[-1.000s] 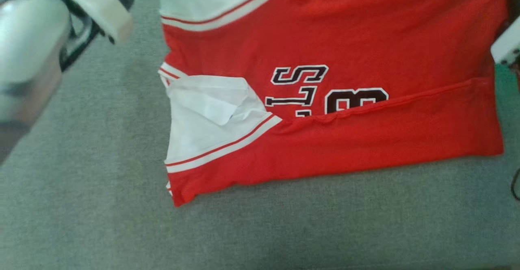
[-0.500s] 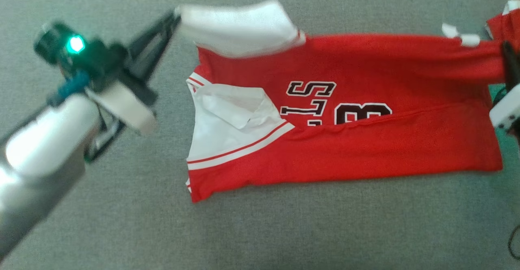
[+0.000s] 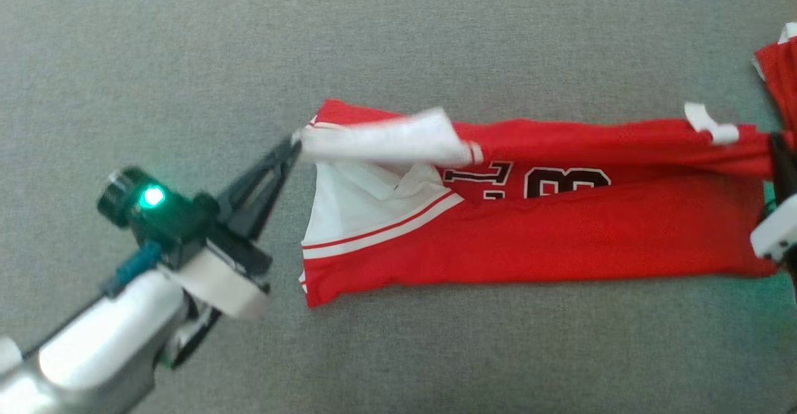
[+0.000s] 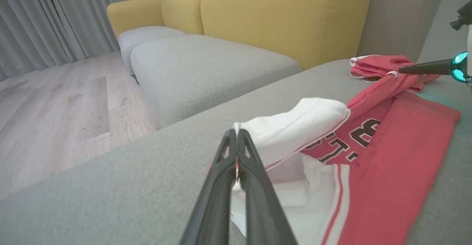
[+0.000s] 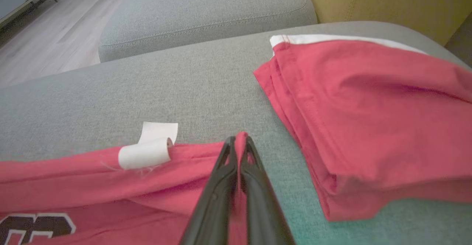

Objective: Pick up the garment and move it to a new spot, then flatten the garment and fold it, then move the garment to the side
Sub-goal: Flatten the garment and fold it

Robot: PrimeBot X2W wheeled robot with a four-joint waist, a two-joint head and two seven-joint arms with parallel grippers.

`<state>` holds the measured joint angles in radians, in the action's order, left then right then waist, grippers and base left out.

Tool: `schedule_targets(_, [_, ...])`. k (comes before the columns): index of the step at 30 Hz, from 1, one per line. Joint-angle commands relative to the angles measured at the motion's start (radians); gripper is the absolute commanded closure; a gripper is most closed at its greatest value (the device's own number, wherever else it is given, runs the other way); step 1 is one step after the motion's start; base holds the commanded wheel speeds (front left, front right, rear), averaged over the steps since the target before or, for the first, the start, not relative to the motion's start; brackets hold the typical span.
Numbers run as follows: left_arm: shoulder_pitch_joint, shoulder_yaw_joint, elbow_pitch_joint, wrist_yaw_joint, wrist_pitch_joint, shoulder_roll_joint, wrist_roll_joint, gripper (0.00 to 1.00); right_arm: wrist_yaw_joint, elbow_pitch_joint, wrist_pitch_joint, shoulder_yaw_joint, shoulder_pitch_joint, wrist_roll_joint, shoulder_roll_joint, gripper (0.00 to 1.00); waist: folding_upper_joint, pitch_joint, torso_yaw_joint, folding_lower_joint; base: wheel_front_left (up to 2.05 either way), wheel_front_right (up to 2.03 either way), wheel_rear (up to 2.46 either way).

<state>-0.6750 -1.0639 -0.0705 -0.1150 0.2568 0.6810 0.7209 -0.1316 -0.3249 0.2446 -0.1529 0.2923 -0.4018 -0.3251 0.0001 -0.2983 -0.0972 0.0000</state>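
Red jersey [image 3: 529,239] (white sleeves, black lettering) half-folded on cushion [image 3: 187,59]. Left gripper [image 3: 294,146] pinches sleeve [image 3: 380,143]; right gripper [image 5: 239,140] pinches jersey's opposite end.

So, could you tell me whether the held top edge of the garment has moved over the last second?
Yes. The left gripper has drawn the garment's top edge toward the folded lower band, now covering part of the lettering.
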Motion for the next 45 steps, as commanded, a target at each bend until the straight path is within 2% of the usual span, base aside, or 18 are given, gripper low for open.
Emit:
schedule_targets(1, [-0.011, 0.058, 0.028, -0.009, 0.005, 0.045, 0.005, 1.0, 0.001, 0.04, -0.01, 0.001, -0.012, 0.008, -0.016, 1.0, -0.0001, 0.001, -0.003, 0.0, 0.0, 0.0, 0.0])
schedule_targets(13, [0.146, 0.077, 0.051, -0.028, 0.005, 0.007, 0.001, 1.0, 0.001, 0.092, -0.01, -0.053, -0.137, 0.013, 0.01, 1.0, -0.0001, -0.002, -0.006, 0.0, 0.0, 0.0, 0.0])
schedule_targets(15, [0.162, 0.078, 0.047, -0.028, 0.005, -0.004, 0.002, 1.0, 0.001, 0.091, -0.015, -0.055, -0.145, 0.014, 0.014, 0.8, -0.0001, -0.004, -0.005, 0.0, 0.0, 0.0, 0.0])
schedule_targets(16, [0.169, 0.079, 0.041, -0.026, 0.005, -0.01, 0.003, 1.0, 0.001, 0.089, -0.018, -0.056, -0.147, 0.016, 0.017, 0.65, -0.0001, -0.005, -0.004, 0.0, 0.0, 0.0, 0.0])
schedule_targets(17, [0.174, 0.079, 0.034, -0.023, 0.005, -0.017, 0.002, 1.0, 0.001, 0.086, -0.02, -0.058, -0.149, 0.02, 0.019, 0.28, -0.0001, -0.006, -0.003, 0.0, 0.0, 0.0, 0.0])
schedule_targets(18, [0.179, 0.078, 0.026, -0.02, 0.005, -0.024, 0.0, 1.0, 0.001, 0.083, -0.026, -0.064, -0.148, 0.028, 0.021, 0.0, -0.0001, -0.006, -0.002, 0.0, 0.0, 0.0, 0.0])
schedule_targets(20, [0.19, 0.075, 0.01, -0.015, 0.005, -0.04, 0.007, 0.56, 0.001, 0.075, -0.036, -0.073, -0.146, 0.047, 0.028, 0.0, -0.0001, -0.004, -0.002, 0.0, 0.0, 0.0, 0.0])
schedule_targets(21, [0.194, 0.075, 0.003, -0.014, 0.005, -0.048, 0.011, 0.16, 0.001, 0.072, -0.042, -0.08, -0.146, 0.056, 0.031, 0.0, -0.0001, 0.0, -0.002, 0.0, 0.0, 0.0, 0.0])
schedule_targets(22, [0.197, 0.078, -0.001, -0.019, 0.005, -0.056, 0.01, 0.0, 0.001, 0.071, -0.048, -0.088, -0.148, 0.064, 0.036, 0.0, -0.0001, 0.006, -0.003, 0.0, 0.0, 0.0, 0.0])
schedule_targets(26, [0.236, 0.106, -0.003, -0.051, 0.005, -0.085, -0.001, 0.0, 0.001, 0.077, -0.067, -0.119, -0.19, 0.087, 0.062, 0.0, -0.0001, 0.047, -0.006, 0.0, 0.0, 0.0, 0.0])
schedule_targets(30, [0.298, 0.178, 0.013, -0.132, 0.005, -0.13, -0.054, 0.0, 0.001, 0.101, -0.055, -0.138, -0.24, 0.072, 0.101, 0.0, -0.0001, 0.082, -0.015, 0.0, 0.0, 0.0, 0.0])
schedule_targets(34, [0.394, 0.282, 0.041, -0.203, 0.005, -0.218, -0.105, 0.0, 0.001, 0.117, -0.025, -0.172, -0.263, 0.022, 0.145, 0.0, -0.0001, 0.105, -0.042, 0.0, 0.0, 0.0, 0.0])
schedule_targets(39, [0.503, 0.346, 0.049, -0.227, 0.005, -0.322, -0.186, 0.0, 0.001, 0.115, 0.02, -0.229, -0.257, -0.008, 0.155, 0.0, -0.0001, 0.125, -0.093, 0.0, 0.0, 0.0, 0.0])
schedule_targets(45, [0.575, 0.377, 0.045, -0.212, 0.005, -0.394, -0.262, 0.0, 0.001, 0.073, 0.065, -0.281, -0.23, 0.015, 0.144, 0.0, -0.0001, 0.128, -0.13, 0.0, 0.0, 0.0, 0.0])
